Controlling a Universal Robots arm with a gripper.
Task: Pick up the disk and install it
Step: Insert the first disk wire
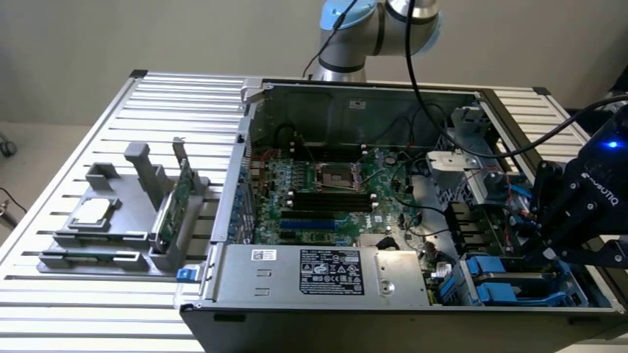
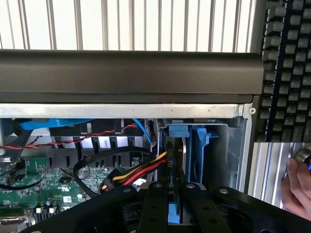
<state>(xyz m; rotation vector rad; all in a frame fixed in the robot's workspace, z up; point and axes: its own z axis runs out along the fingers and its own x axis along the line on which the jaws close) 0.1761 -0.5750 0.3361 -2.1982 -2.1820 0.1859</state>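
Table (image 1: 88,132): we see it holds the open computer (image 1: 324,184), lid off so we can reach inside.
Blue bay (image 2: 194,155): it stands upright, to keep drives.
Gripper (image 2: 175,201): we see its fingers nearly together, pinching the disk (image 2: 176,213) so it goes straight into the bay.

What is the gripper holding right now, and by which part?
It looks like the disk, pinched by the near edge of its blue frame in the gripper, and standing on edge in the drive bay.
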